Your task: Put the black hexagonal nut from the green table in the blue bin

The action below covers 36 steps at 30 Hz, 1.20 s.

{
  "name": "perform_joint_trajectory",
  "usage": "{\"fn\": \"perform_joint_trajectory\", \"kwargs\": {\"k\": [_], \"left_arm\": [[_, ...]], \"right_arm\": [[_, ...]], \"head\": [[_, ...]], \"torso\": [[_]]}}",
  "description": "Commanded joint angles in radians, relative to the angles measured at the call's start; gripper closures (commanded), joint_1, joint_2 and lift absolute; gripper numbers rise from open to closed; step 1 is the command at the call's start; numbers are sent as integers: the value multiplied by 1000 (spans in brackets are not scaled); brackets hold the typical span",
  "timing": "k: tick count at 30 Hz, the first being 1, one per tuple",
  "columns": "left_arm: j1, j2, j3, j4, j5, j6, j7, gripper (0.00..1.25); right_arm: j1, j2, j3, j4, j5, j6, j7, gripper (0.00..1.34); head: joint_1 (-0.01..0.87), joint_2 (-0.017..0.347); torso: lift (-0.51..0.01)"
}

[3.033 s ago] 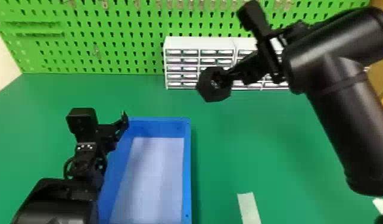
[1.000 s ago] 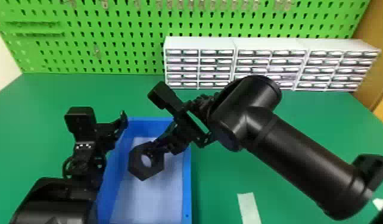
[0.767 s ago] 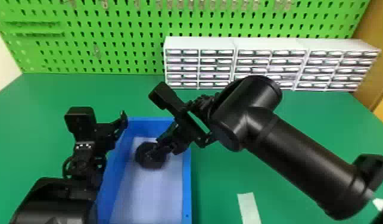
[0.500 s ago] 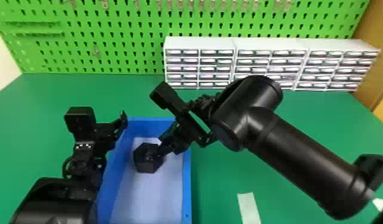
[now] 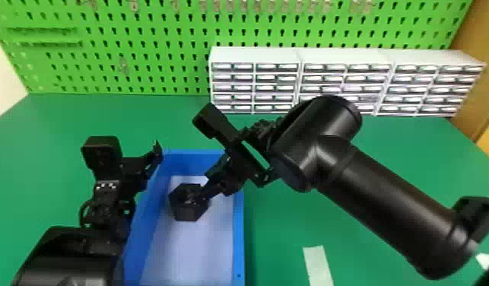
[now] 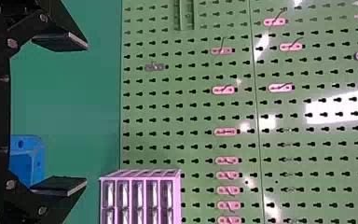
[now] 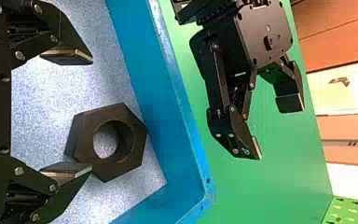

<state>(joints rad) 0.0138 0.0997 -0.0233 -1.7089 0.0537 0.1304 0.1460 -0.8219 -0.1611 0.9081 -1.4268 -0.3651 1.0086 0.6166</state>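
Observation:
The black hexagonal nut (image 5: 188, 211) is inside the blue bin (image 5: 238, 243), on its pale floor. Just above the nut, at its right, is my right gripper (image 5: 208, 184). From the right wrist, the nut (image 7: 81, 135) shows its hole beside the bin wall (image 7: 165, 135); my right gripper (image 7: 91, 115) is spread open, one fingertip overlapping the nut's edge in that view. My left gripper (image 5: 153, 159) stays parked at the bin's left side; its wrist view has the left gripper (image 6: 86, 114) open with nothing between the fingers.
White drawer units (image 5: 254, 55) stand at the back against the green pegboard (image 5: 140, 72). A pale strip (image 5: 317, 266) lies on the green table (image 5: 277, 243) right of the bin. Both grippers are close together around the bin.
The right arm has come from the drawer units down over the bin, carrying the nut. It has then let go, and the nut has dropped and turned in the bin. The left arm has kept still.

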Motion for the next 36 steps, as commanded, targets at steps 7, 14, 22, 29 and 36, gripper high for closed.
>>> {"fn": "perform_joint_trajectory", "kwargs": {"k": [7,14,22,29,36], "left_arm": [[3,0,3,-3,0,0,0,246],[8,0,10,-14,-5,0,0,246],[11,0,14,-18,-5,0,0,246],[11,0,16,-20,-5,2,0,246],[14,0,17,-21,-5,2,0,246]], "right_arm": [[4,-1,-43,-4,-8,-16,0,455],[35,0,-186,-55,43,-28,0,455],[73,15,-351,-118,124,-28,0,455],[101,26,-457,-156,172,-48,0,455],[133,31,-545,-182,204,-105,0,455]], "head": [[686,51],[686,51],[686,51],[686,51],[686,51]], "torso": [[-96],[-96],[-96],[-96],[-96]]}}
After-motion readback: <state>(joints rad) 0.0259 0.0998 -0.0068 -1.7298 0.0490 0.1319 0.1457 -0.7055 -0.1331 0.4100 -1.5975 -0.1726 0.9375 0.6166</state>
